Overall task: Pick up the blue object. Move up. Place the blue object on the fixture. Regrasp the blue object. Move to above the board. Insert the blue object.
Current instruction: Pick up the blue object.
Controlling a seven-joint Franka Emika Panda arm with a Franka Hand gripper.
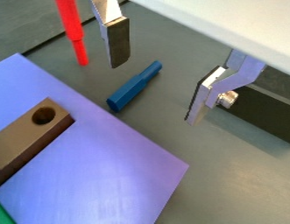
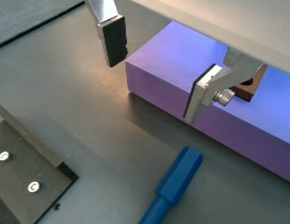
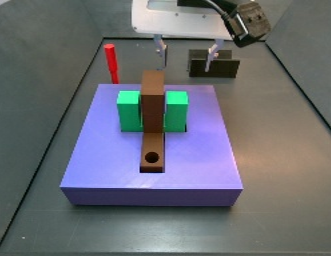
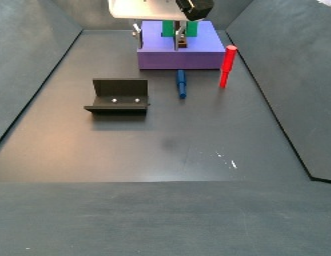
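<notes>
Blue object (image 1: 134, 86) lies flat on floor beside board (image 1: 100, 166), below gripper (image 1: 159, 74), untouched; jaws wide apart, holding nothing, red peg (image 1: 72, 33) nearby.

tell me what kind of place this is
Probably a robot lab test cell for peg insertion: a dark walled floor, a purple board, a fixture, and an open gripper above a blue object.
</notes>
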